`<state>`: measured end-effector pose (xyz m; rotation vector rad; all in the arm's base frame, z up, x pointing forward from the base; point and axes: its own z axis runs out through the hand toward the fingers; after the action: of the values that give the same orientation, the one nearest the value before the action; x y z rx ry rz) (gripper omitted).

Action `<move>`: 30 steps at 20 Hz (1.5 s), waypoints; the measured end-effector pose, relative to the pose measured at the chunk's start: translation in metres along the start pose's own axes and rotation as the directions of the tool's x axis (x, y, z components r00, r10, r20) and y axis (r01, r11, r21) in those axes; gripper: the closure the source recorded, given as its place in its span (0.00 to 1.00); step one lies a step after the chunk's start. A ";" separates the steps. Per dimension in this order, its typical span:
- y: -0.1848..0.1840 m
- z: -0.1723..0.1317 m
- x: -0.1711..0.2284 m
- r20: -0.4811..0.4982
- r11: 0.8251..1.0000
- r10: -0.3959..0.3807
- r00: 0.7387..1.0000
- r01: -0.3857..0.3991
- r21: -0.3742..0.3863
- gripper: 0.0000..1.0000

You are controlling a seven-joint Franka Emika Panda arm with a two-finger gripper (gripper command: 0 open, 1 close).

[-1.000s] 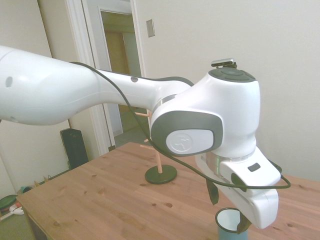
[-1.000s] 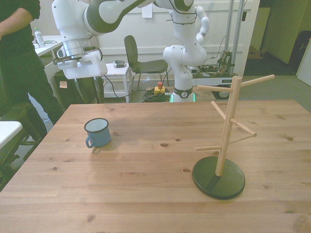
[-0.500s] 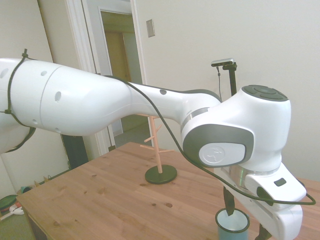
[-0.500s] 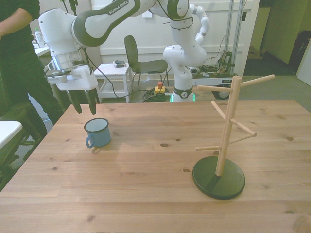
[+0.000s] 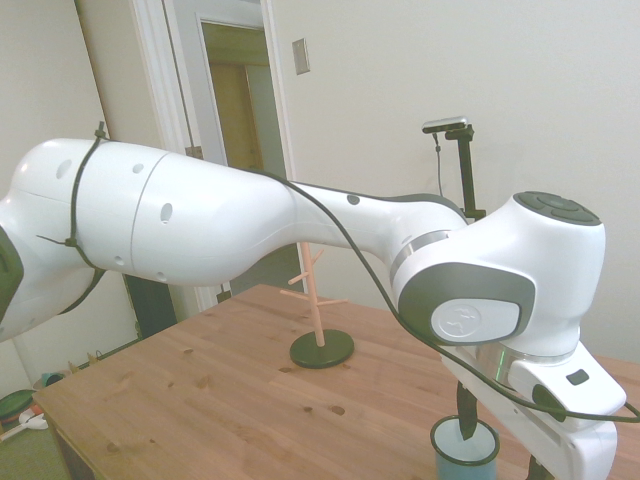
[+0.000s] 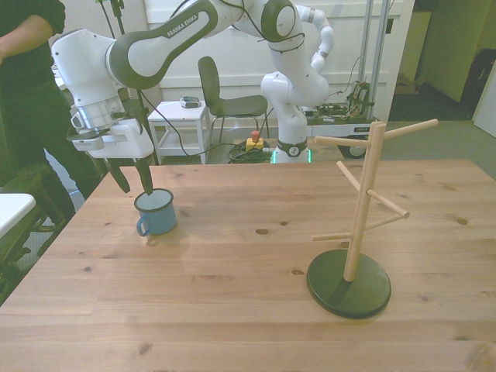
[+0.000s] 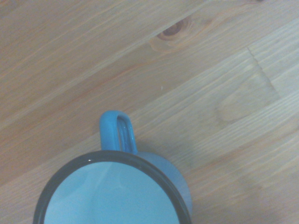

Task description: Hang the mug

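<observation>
Pale wood planks with dark knots make up the worktop (image 6: 256, 263), and the mug (image 6: 156, 211) serves as the landmark on it. It is a small blue mug with a dark rim and a white inside, standing upright on the worktop toward the front view's left, its handle (image 7: 117, 132) sticking out to the side and toward the near edge in that view. The gripper (image 6: 134, 180) hangs directly over the mug with its fingers apart: one dark finger (image 6: 146, 178) reaches down just inside the rim, and the other sits outside the mug wall, toward the front view's left. In the side view the same inner finger (image 5: 465, 415) dips into the mug's mouth. Whether either finger touches the enamel cannot be told.

Well apart from the mug, toward the front view's right, stands a wooden rack (image 6: 358, 209) with slanted pegs on a round dark base (image 6: 349, 288); it carries nothing. Beyond the mug, off the worktop's edge at the front view's left, a person (image 6: 31, 101) in dark clothes stands. Behind the mug, past the worktop's far edge, are a dark chair (image 6: 221, 97) and a small white side table (image 6: 186, 112).
</observation>
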<state>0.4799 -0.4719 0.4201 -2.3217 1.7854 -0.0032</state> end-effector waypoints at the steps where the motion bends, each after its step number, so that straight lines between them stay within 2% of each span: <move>1: -0.002 0.003 -0.001 0.003 1.000 -0.003 1.000 0.003 -0.003 0.00; 5: -0.005 0.015 -0.001 0.013 1.000 -0.007 1.000 0.008 -0.030 0.00; 6: -0.005 0.019 -0.001 0.016 0.999 -0.007 1.000 0.008 -0.036 1.00; 16: -0.012 0.033 -0.001 -0.024 0.998 -0.020 0.999 0.019 -0.064 1.00; 30: -0.022 0.046 -0.014 -0.053 0.997 -0.047 0.997 0.043 -0.067 1.00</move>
<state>0.5036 -0.4449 0.3803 -2.4294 1.7841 -0.0158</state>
